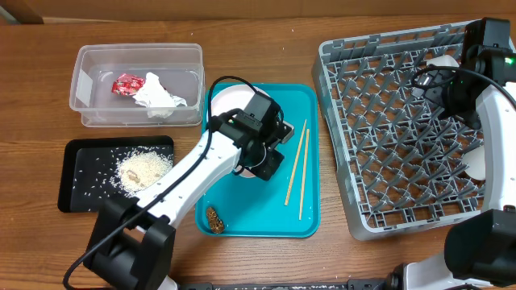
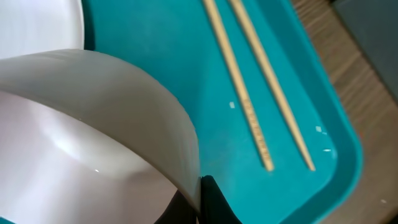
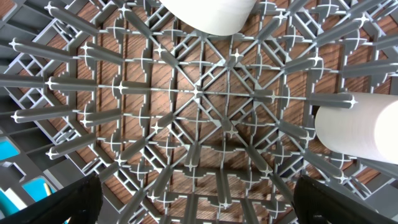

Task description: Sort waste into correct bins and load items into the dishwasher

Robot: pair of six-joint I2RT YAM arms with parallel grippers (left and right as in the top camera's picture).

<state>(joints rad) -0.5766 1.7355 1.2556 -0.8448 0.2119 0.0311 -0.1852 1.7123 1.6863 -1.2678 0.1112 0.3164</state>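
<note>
My left gripper point(image 1: 264, 159) is over the teal tray and shut on the rim of a small white bowl point(image 1: 260, 171). The left wrist view shows its fingers point(image 2: 202, 190) pinching the bowl's wall point(image 2: 106, 118). A white plate point(image 1: 228, 101) lies behind it, and it also shows in the left wrist view point(image 2: 37, 25). Two wooden chopsticks point(image 1: 297, 169) point(image 2: 249, 106) and a brown food lump point(image 1: 214, 219) lie on the tray. My right gripper point(image 1: 446, 84) point(image 3: 199, 199) is open and empty above the grey dish rack point(image 1: 387, 145) point(image 3: 199, 93).
A clear tub point(image 1: 89, 60) holds the red wrapper point(image 1: 126, 84) and the white napkin point(image 1: 160, 98). A black tray point(image 1: 76, 153) holds rice point(image 1: 143, 169). Two white dishes point(image 1: 440, 63) point(image 1: 477, 165) sit in the rack. The teal tray point(image 1: 310, 221) lies at the centre.
</note>
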